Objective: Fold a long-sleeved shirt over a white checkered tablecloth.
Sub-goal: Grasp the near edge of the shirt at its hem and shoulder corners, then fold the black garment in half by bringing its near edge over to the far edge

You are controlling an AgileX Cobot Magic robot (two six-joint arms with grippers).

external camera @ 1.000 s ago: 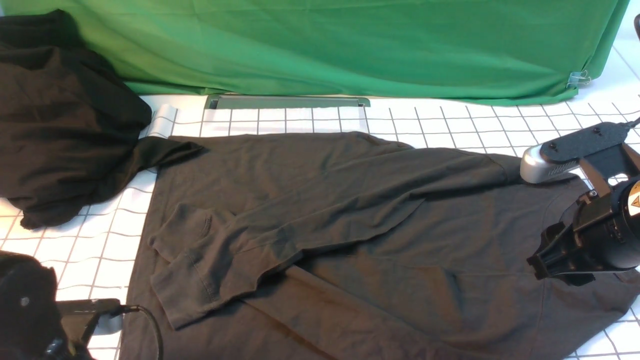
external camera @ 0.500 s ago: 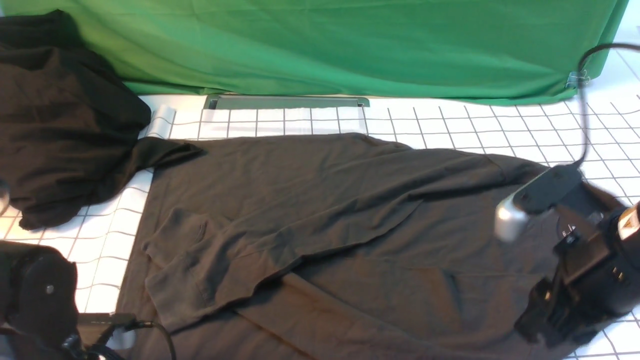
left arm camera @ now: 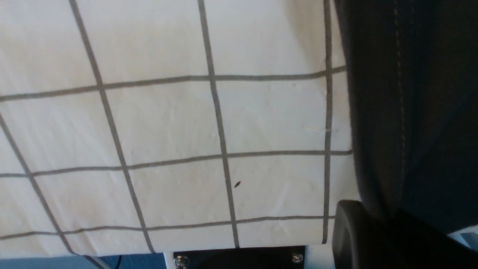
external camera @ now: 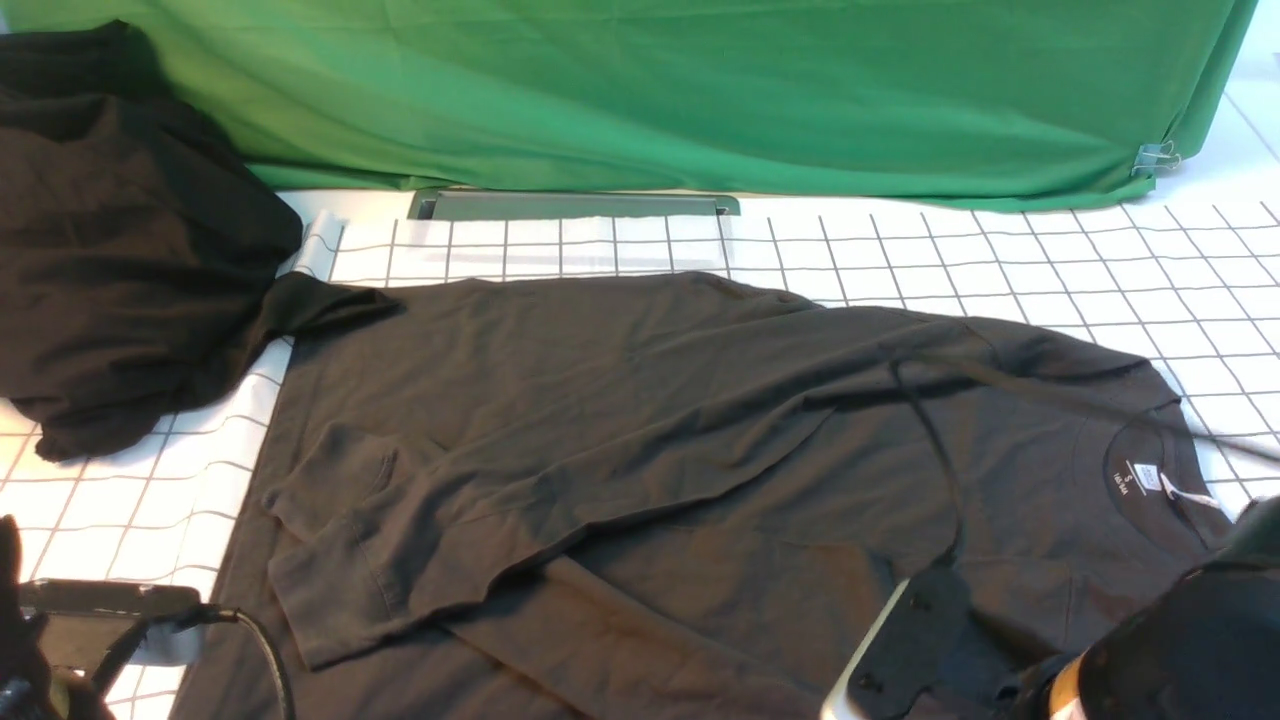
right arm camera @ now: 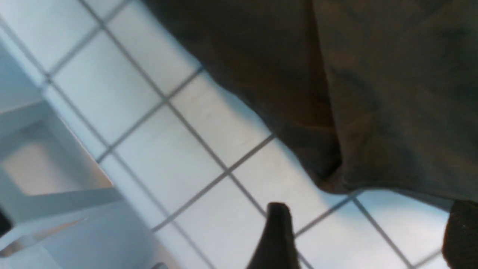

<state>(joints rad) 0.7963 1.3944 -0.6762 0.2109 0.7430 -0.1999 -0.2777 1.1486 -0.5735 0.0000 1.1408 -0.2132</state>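
Bordering long-sleeved shirt [external camera: 640, 420]: bare tablecloth [external camera: 1050, 260]

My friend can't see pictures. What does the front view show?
A dark long-sleeved shirt lies spread on a white checkered tablecloth, both sleeves folded across it. A black cloth heap sits at the left, a green cloth behind.

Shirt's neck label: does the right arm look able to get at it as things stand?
Probably yes. The neck label lies face up and uncovered at the right end of the shirt, close ahead of the right arm, and the right end effector is open and empty.
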